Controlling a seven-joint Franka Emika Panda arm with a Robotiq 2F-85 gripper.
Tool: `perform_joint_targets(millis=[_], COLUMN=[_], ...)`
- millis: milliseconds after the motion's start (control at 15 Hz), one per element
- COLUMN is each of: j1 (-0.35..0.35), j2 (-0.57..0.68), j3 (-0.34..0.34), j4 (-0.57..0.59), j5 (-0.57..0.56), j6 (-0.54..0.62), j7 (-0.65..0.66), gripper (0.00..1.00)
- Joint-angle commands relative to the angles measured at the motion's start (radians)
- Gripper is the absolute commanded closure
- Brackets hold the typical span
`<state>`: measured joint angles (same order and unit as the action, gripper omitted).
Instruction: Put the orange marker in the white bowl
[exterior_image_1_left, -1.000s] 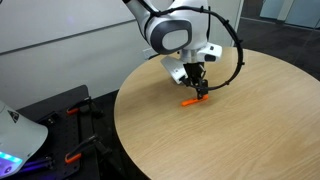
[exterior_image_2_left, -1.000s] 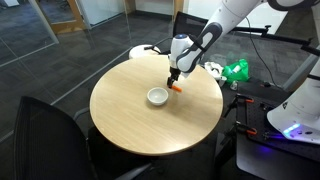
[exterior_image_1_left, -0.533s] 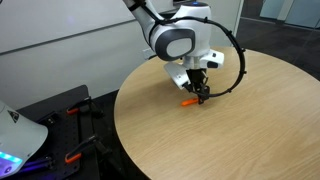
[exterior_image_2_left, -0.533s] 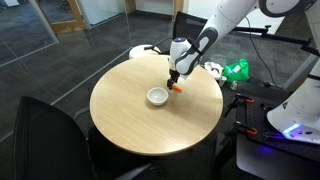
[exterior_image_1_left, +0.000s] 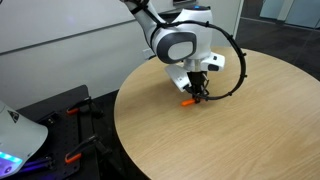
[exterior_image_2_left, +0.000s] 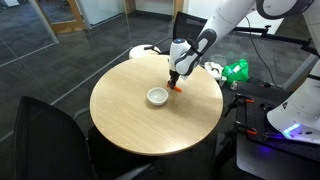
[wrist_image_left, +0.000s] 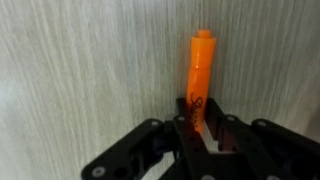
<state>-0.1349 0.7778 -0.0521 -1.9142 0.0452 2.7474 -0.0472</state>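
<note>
The orange marker (wrist_image_left: 200, 75) lies flat on the round wooden table (wrist_image_left: 80, 70). In the wrist view its lower end sits between the black fingers of my gripper (wrist_image_left: 198, 118), which are still closing toward both its sides. In both exterior views the gripper (exterior_image_1_left: 200, 96) (exterior_image_2_left: 175, 83) stands down at the tabletop over the marker (exterior_image_1_left: 188, 101) (exterior_image_2_left: 177, 87). The white bowl (exterior_image_2_left: 157, 96) rests near the middle of the table, a short way from the gripper; it is out of the wrist view.
A black cable loops beside the wrist (exterior_image_1_left: 236, 60). A green object (exterior_image_2_left: 236, 70) and a white robot base (exterior_image_2_left: 296, 112) stand off the table. A dark chair (exterior_image_2_left: 50, 140) sits near the table edge (exterior_image_2_left: 150, 150).
The fingers have closed in on the orange marker, which lay between open fingers before. The arm has lowered toward the marker and the marker stays on the table.
</note>
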Motion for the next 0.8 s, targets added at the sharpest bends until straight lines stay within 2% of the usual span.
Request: perform_joint_targets(millis=[0, 67, 333, 733], j1=[0.011, 0.019, 0.071, 0.22], j2=[-0.003, -0.02, -0.124, -0.331], j3=[-0.014, -0.021, -0.063, -0.183], j4=[0.014, -0.002, -0.098, -0.247], j5=[-0.003, -0.003, -0.009, -0.102], j6=[-0.032, -0.03, -0.016, 0.011], j7=[0.03, 0.044, 0.127, 0.278], gripper=[1.0, 0.95, 0.95, 0.95])
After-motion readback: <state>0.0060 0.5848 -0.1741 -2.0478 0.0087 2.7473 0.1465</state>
